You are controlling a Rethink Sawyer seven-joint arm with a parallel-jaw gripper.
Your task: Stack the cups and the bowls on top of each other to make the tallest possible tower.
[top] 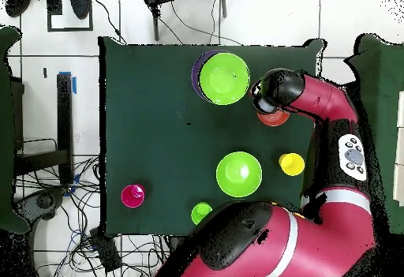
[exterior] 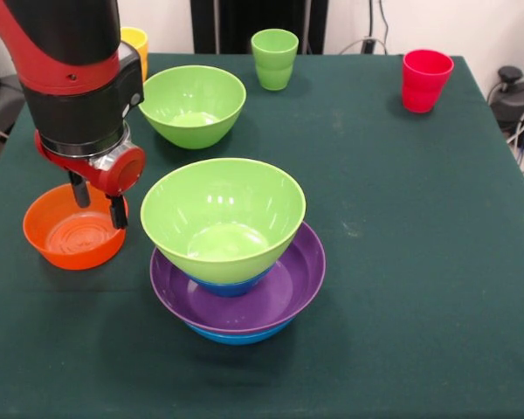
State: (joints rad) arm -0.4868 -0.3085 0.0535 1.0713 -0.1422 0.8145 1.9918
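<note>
Black claw (exterior: 97, 199) – open over orange bowl (exterior: 72, 229)

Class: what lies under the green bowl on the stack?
Under the green bowl sits a small blue bowl, then the purple bowl and a blue bowl lowest. Anything between them is hidden.

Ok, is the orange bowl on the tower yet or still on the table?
Still on the table: the orange bowl sits apart from the tower, under the gripper.

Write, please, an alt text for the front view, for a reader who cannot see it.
A red and black arm's gripper hangs over a small orange bowl, beside a tower of nested bowls, light green on top. On the green table behind stand another green bowl and yellow, green and red cups.
</note>
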